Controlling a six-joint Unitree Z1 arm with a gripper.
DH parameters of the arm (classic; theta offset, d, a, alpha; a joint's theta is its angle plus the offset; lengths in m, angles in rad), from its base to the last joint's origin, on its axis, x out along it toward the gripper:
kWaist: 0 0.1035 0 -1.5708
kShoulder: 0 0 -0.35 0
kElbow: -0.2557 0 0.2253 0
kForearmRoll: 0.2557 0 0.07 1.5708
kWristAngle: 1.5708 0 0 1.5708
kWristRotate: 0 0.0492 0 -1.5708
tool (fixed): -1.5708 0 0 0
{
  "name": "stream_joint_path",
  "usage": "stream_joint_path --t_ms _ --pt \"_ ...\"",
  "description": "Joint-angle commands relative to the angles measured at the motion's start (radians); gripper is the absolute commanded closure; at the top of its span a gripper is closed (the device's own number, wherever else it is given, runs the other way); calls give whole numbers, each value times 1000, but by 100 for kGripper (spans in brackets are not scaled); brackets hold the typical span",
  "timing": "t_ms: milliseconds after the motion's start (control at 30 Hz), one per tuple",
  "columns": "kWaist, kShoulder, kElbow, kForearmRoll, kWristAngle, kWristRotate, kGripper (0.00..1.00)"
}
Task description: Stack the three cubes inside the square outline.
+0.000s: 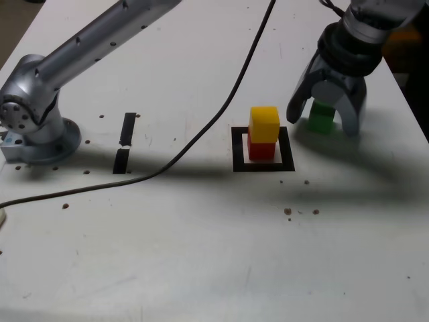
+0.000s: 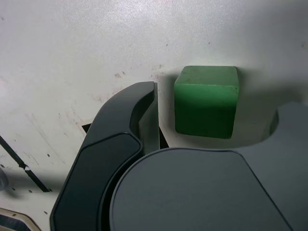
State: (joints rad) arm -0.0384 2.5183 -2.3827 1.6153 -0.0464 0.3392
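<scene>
Currently, gripper in exterior view: the gripper [image 1: 322, 125] is standing open, its fingers spreading on either side of the green cube and its body reaching in from the upper right.
Green cube: the green cube [image 1: 322, 119] is sitting on the table [image 1: 167, 248], between the open fingers.
Yellow cube: the yellow cube [image 1: 264, 125] is resting on top of the red one, near the gripper, to its left in the exterior view.
Red cube: the red cube [image 1: 261, 149] is standing beneath the yellow one, on the same side of the gripper.
Square outline: the square outline [image 1: 287, 149] is lying around the red cube, near the gripper.
Tape strips: the tape strips [image 1: 120, 161] are lying well apart from the gripper, toward the exterior view's left.
Gripper in wrist view: the jaws are standing apart, one finger leaving a visible gap beside the green cube.
Black tape: dark pieces are showing from behind that finger.
</scene>
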Motion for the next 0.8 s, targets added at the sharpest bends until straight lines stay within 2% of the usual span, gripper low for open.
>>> stream_joint_path --t_ms 0,300,567,767 --pt "3 4 -1 20 2 -3 36" --pt "7 33 -16 15 9 -14 54" --pt "12 28 -26 21 27 -21 84" --pt "18 -24 -4 23 34 -38 88"
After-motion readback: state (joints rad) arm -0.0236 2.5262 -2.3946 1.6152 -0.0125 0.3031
